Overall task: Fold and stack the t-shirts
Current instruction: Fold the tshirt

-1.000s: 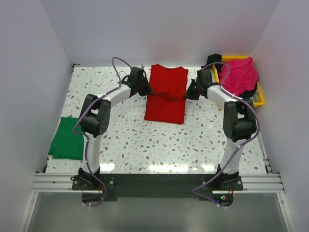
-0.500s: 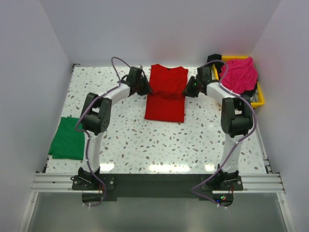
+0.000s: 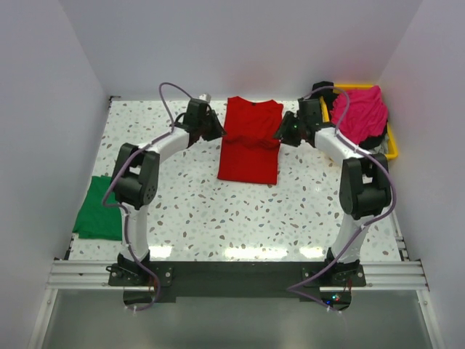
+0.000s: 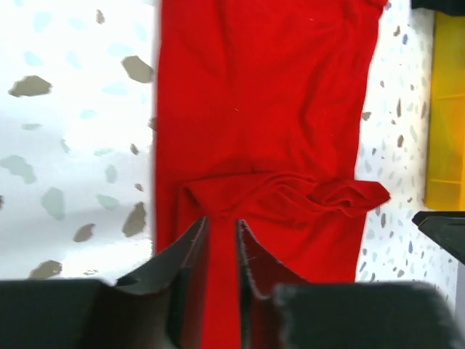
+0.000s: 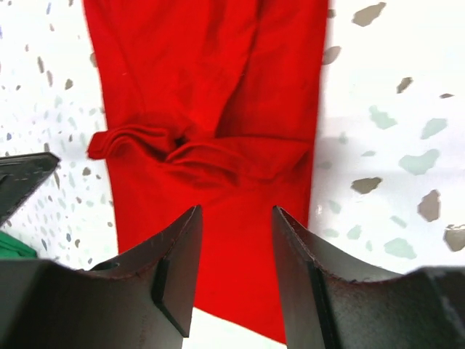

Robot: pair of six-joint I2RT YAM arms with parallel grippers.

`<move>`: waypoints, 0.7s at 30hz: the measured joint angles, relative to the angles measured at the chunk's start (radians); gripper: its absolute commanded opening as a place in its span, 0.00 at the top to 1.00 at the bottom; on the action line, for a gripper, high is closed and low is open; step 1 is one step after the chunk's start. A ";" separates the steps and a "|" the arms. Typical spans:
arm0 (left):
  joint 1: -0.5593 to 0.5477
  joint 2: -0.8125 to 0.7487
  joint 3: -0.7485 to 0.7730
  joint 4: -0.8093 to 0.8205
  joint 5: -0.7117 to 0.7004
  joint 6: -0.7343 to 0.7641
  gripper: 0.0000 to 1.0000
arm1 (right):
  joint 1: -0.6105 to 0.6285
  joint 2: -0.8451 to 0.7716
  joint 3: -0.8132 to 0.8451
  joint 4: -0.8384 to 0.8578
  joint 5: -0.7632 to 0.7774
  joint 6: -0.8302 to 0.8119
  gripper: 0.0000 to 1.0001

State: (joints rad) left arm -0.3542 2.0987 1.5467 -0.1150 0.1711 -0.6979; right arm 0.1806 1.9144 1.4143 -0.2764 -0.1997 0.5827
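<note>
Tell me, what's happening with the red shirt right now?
Both open, empty: left gripper at left edge of red shirt, right gripper at right edge. Shirt flat, bunched across middle. Nothing blocking.

**Robot body, seen from above and from both wrists.** The left arm (image 3: 134, 222) and the right arm (image 3: 349, 233) were a matched pair, each made of rounded white link shells alternating with bulky black joint housings. A thin lilac cable (image 3: 174, 83) ran in loose loops along the left arm, and a second lilac cable (image 3: 311, 276) trailed from the right. Both black bases were bolted to a silver slotted aluminium rail (image 3: 80, 274). The left fingers (image 4: 190, 276) and right fingers (image 5: 178, 280) were matte black, flat-faced tapering blades.
</note>
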 measured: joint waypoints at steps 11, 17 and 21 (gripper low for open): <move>-0.128 0.000 -0.010 0.041 0.010 0.008 0.92 | 0.165 0.023 -0.002 0.019 0.048 -0.036 0.68; -0.141 0.095 0.033 0.046 0.024 0.028 0.92 | 0.172 0.150 0.051 0.011 0.053 -0.048 0.70; -0.138 0.153 0.079 0.031 0.023 0.045 0.91 | 0.166 0.209 0.113 -0.009 0.062 -0.055 0.70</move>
State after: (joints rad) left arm -0.4919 2.2513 1.6257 -0.0837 0.1936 -0.6529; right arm 0.3466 2.1239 1.5269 -0.2852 -0.1379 0.5278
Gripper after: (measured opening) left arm 0.084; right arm 0.305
